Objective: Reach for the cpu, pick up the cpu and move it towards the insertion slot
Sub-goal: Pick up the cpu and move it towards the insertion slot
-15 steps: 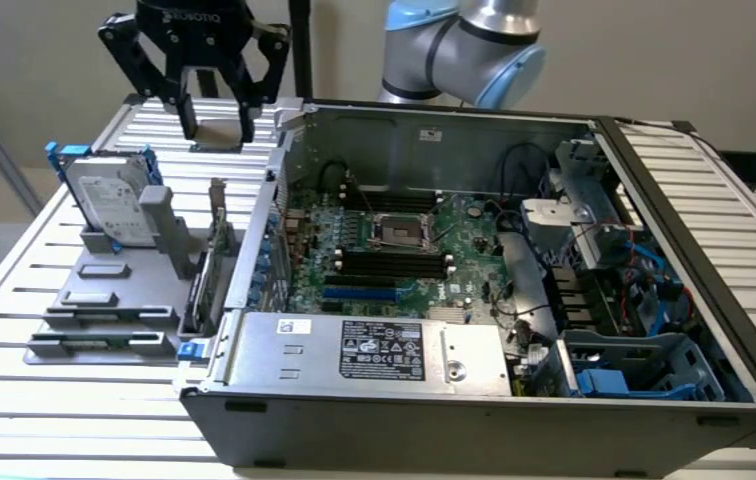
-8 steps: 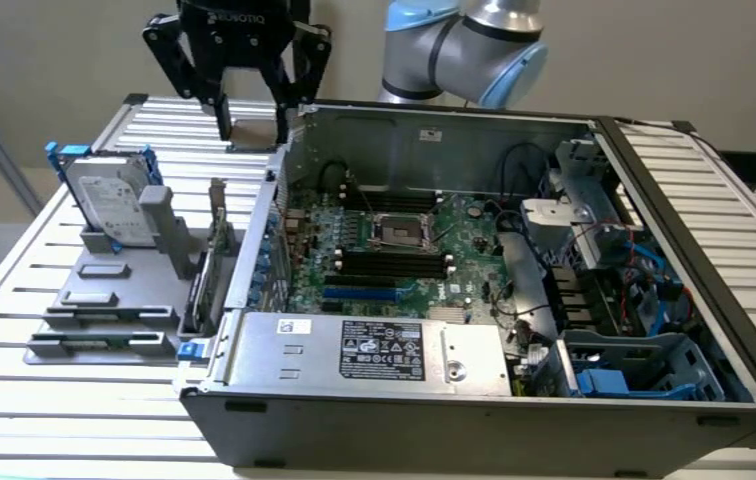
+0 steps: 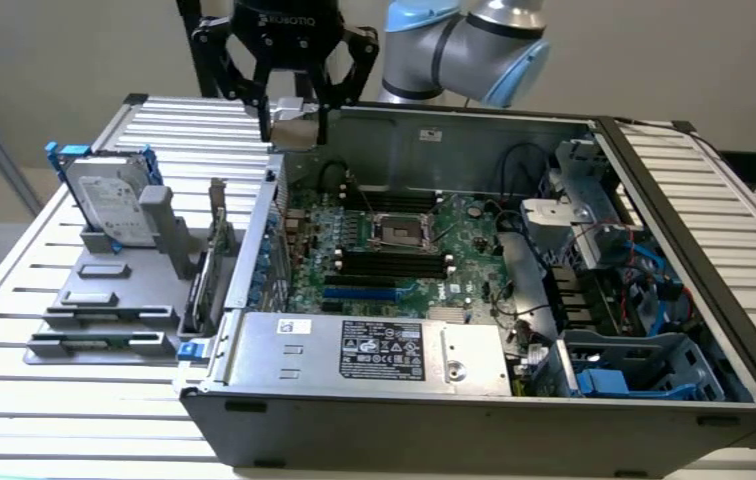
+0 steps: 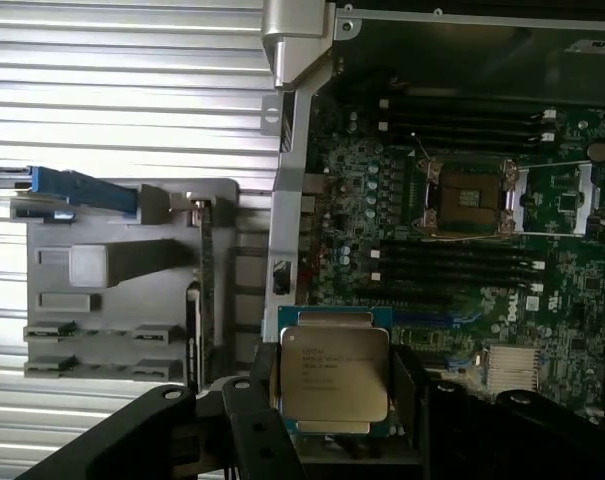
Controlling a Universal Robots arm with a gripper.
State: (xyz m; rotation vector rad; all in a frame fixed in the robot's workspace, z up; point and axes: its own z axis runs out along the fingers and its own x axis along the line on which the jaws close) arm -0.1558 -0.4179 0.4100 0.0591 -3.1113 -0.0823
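Nearest in the wrist view: held the cpu [image 4: 334,373] flat between the black fingers [image 4: 244,420], one on each side edge of the chip, silver top facing the camera. Carried printed lines on that top, too faint to read. Showed a teal rim around the silver plate, its near edge in view between the fingers.

In the exterior view, hung the gripper [image 3: 294,112] with its tips about level with the top of the back wall of the computer case [image 3: 485,420], at the corner toward the exterior view's left, with the chip a pale square between the fingertips. Left clear air beneath, down to the green motherboard [image 3: 405,250]. Read partly as "ROBOTIQ" on the gripper body.

Farther in, lay the insertion slot [image 3: 394,234] near the board's middle, well apart from the chip, dark centre inside a silvery frame, flanked by long black memory slots [image 3: 392,264] on two sides. Bore "DELL" in white on the board in the wrist view.

Nearest the exterior camera, sat the power supply [image 3: 365,350], label text too small to read. Hemmed the case's side toward the exterior view's right with tangled cables [image 3: 538,200] and blue plastic bays [image 3: 632,375].

Outside the case, toward the exterior view's left, stood a grey holder [image 3: 118,290] with a hard drive [image 3: 111,205] upright on the slatted table [image 3: 31,400].
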